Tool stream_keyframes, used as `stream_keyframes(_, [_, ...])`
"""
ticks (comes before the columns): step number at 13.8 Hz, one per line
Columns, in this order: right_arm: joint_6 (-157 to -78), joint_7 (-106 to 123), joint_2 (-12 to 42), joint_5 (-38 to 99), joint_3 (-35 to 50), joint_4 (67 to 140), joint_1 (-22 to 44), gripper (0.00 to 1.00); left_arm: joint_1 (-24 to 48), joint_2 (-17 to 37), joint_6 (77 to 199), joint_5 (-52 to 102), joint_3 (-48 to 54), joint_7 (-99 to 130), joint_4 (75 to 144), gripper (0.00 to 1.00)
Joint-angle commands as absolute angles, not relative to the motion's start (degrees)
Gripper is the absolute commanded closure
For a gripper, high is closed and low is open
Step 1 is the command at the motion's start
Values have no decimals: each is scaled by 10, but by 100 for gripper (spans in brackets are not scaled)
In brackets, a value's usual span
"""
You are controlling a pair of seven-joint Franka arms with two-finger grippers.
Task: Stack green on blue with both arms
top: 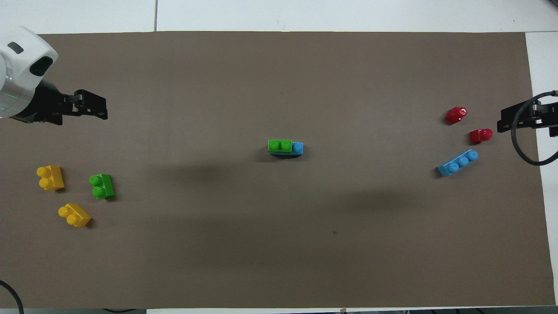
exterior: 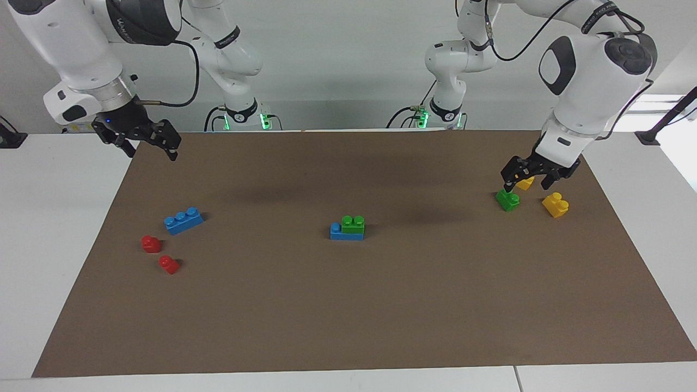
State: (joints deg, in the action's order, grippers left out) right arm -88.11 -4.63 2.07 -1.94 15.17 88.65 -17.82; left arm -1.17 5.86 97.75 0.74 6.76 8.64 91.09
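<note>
A green brick (exterior: pixel 353 221) sits on a blue brick (exterior: pixel 340 231) in the middle of the mat, covering two of its studs; the stack also shows in the overhead view, green (top: pixel 280 145) on blue (top: pixel 297 148). A second green brick (exterior: pixel 507 200) (top: pixel 101 186) lies loose toward the left arm's end. My left gripper (exterior: pixel 527 187) (top: pixel 93 109) hovers open high over the mat near it, not touching it. A second blue brick (exterior: pixel 183 220) (top: pixel 457 162) lies toward the right arm's end. My right gripper (exterior: pixel 152 152) (top: pixel 502 123) is open, empty and raised over the mat's edge there.
Two yellow bricks (exterior: pixel 555 204) (exterior: pixel 525 183) lie beside the loose green brick, also in the overhead view (top: pixel 50 177) (top: pixel 75 214). Two red bricks (exterior: pixel 151 243) (exterior: pixel 169 264) lie beside the loose blue brick. The brown mat (exterior: pixel 348 316) covers the table.
</note>
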Motion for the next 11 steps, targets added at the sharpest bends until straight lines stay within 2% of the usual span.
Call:
stream_keyframes(1, [-882,-18,7,-30,156,902,-186,0,-13,29,954,18,69,108,924,0])
stream_keyframes(11, [-888,-15,7,-32,156,900,-185,0,-16,-5,925,-11,69,70,920,0])
